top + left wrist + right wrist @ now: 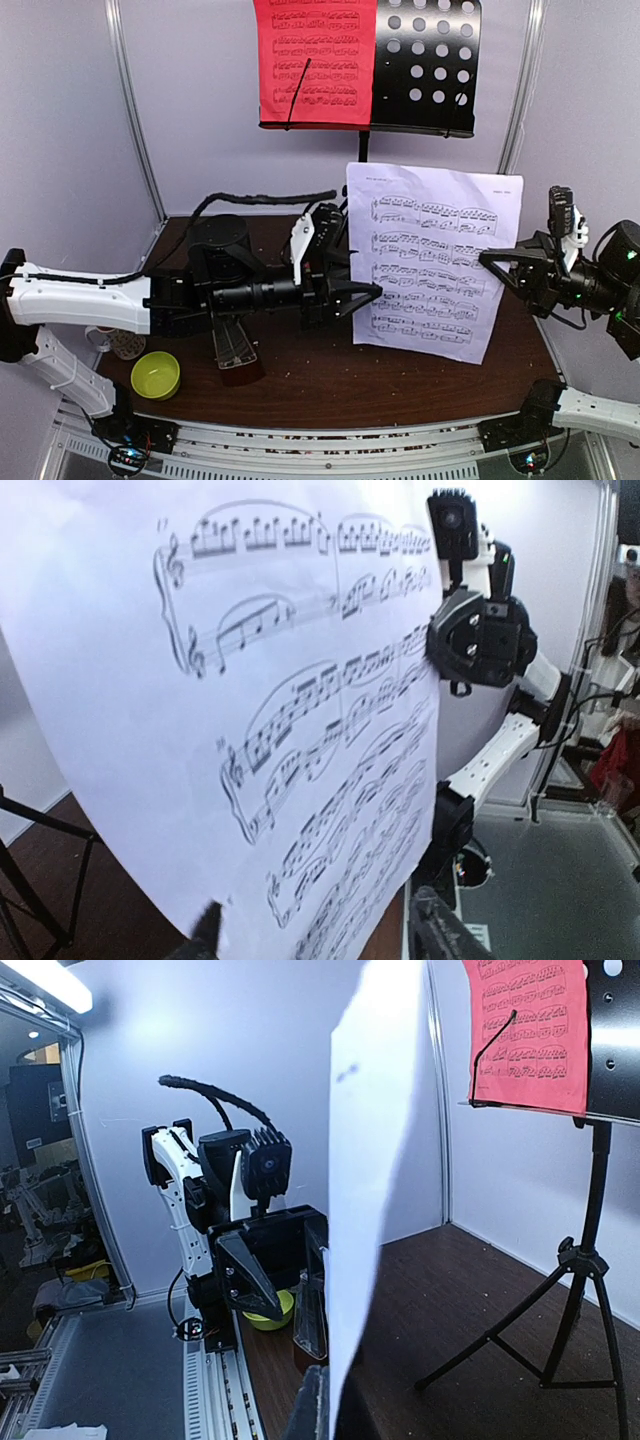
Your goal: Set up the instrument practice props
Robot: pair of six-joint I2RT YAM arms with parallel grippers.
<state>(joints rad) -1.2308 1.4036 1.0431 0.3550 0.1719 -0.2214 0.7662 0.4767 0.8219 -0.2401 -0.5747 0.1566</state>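
White sheet of music [200,680] fills the left wrist view and is held upright in the air between the two arms. Its far edge is pinched by the right gripper [487,260], which is clenched on the paper. Its left edge is straddled by the left gripper [322,932], whose fingers are seen apart and not pressed on it. Above and beyond both grippers, the red sheet [315,60] is carried on one half of the music stand [430,62].

Should the left jaws be closed off the edge, the sheet would be left on one pinch and could sag or slip. The paper may be torn if the arms are drawn apart, or buckled if they are brought together. The metronome [235,348] under the left arm could be knocked.
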